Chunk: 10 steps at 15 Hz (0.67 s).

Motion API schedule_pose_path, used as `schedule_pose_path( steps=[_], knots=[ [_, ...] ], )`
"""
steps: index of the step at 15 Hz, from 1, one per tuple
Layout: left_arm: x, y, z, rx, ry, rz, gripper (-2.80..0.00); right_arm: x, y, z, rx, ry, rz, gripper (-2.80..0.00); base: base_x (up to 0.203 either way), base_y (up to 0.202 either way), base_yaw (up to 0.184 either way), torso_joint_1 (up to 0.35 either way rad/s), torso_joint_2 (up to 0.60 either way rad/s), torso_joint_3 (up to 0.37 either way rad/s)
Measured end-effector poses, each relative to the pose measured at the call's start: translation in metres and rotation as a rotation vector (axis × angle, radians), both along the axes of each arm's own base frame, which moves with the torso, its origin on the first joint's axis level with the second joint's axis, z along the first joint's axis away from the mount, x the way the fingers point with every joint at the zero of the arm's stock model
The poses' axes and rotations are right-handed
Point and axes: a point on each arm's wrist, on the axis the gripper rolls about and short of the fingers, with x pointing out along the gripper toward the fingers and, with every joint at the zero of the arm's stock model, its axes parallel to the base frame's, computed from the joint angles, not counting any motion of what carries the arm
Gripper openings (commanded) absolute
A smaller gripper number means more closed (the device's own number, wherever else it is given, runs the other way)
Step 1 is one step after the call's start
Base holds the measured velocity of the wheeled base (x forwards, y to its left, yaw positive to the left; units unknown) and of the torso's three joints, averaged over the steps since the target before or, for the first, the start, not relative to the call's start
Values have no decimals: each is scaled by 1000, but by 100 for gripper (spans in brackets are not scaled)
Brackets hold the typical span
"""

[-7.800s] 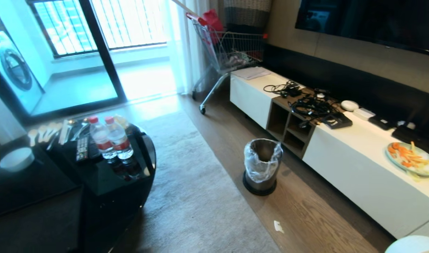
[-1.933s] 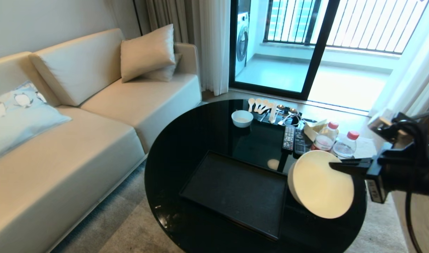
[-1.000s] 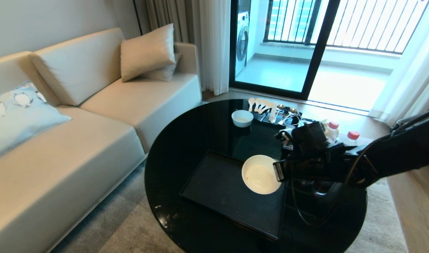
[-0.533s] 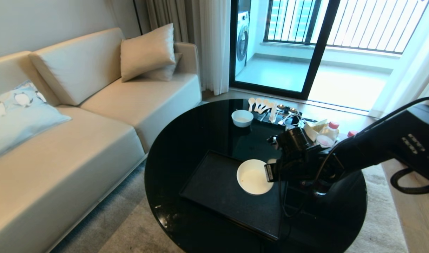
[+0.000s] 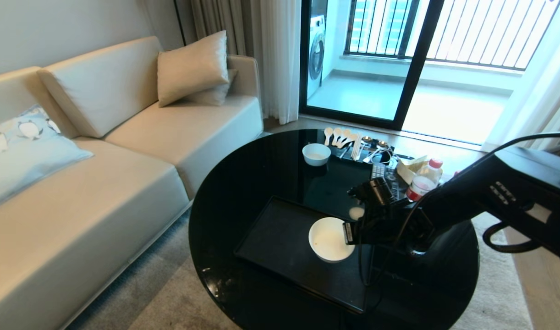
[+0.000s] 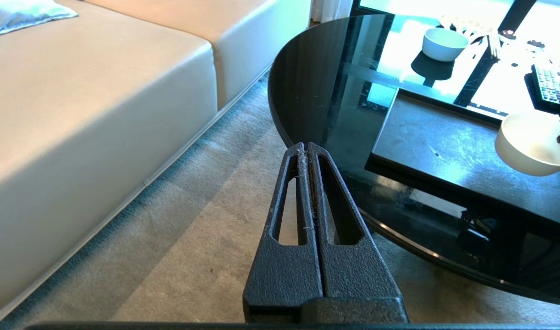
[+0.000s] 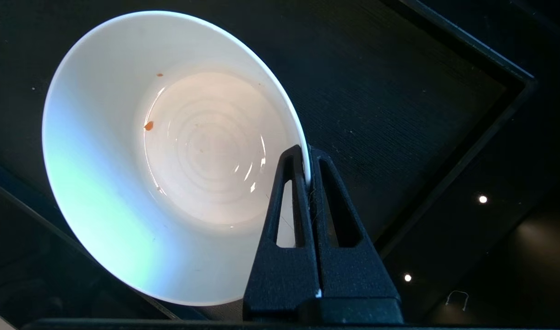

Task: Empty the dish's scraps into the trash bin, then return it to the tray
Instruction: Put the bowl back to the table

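Dish [image 5: 331, 239] return is the step in hand: I hold the deep white bowl by its rim with the right end effector [image 5: 348, 232], whose jaws are clamped shut on the wall at the bowl's 3 o'clock side in the head view. The bowl sits over the right part of the tray [image 5: 280, 243], mouth up; I cannot tell whether its base touches the tray floor. Its inside is empty except for two tiny orange specks [image 7: 148, 125], so I judge the emptying complete.

Next move, as I judge it: lower until the base seats flat, part the jaws, then withdraw toward 3 o'clock without dragging the rim.

Left end effector [image 6: 305, 153] is parked off the worktop [image 5: 243, 183] edge above the carpet, fingers pressed together.

Surroundings: a smaller bowl [image 5: 316, 154] at 12 o'clock from the tray, with spoons [image 5: 337, 136], remote controls [image 5: 381, 172] and a water bottle [image 5: 424, 181] toward 1 o'clock. None obstructs the set-down; the tray rim beside the bowl is the only nearby edge.
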Motion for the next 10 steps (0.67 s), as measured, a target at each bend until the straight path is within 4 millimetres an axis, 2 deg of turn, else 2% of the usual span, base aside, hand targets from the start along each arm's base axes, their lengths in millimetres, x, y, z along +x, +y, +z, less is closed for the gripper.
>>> schedule_pose_path(
  steps=[10],
  knots=[
    [0, 0, 0, 0, 0, 0, -280, 12, 0, -18, 7, 27, -33, -280, 0, 0, 0, 0, 0, 0]
  ],
)
